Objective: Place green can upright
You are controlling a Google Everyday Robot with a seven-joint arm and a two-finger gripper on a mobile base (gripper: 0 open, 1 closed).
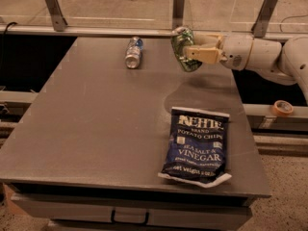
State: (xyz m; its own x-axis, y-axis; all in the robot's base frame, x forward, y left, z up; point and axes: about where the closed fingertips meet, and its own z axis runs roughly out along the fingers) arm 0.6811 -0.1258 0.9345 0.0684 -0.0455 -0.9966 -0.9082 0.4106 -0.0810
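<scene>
Single camera view of the counter (96,129) from its front edge. The end effector (191,55) reaches in from the right over the far right part of the counter and is clamped on the green can (181,42). One tan finger (206,55) lies across the can's near side; the opposing finger is hidden behind the can body. The can is tilted, with its silver top rim leaning up and to the left, and it appears to be held off the surface, with a faint shadow on the counter below it. The finger covers part of its green-and-white pattern, and no lettering can be made out.

The white arm (255,57) runs off to the right and is cut off by the picture's edge, so its further links are out of sight.

A silver-and-blue can (133,52) lies on its side near the far edge, well apart from the green can and to its left. A dark blue bag of potato chips (196,146) lies flat near the front right corner, its lower edge slightly curled.

Beyond the counter's right side, a roll of tape (282,108) rests on a lower rail. Under the front edge, a drawer handle (130,219) is fully in view just above the frame's bottom.
</scene>
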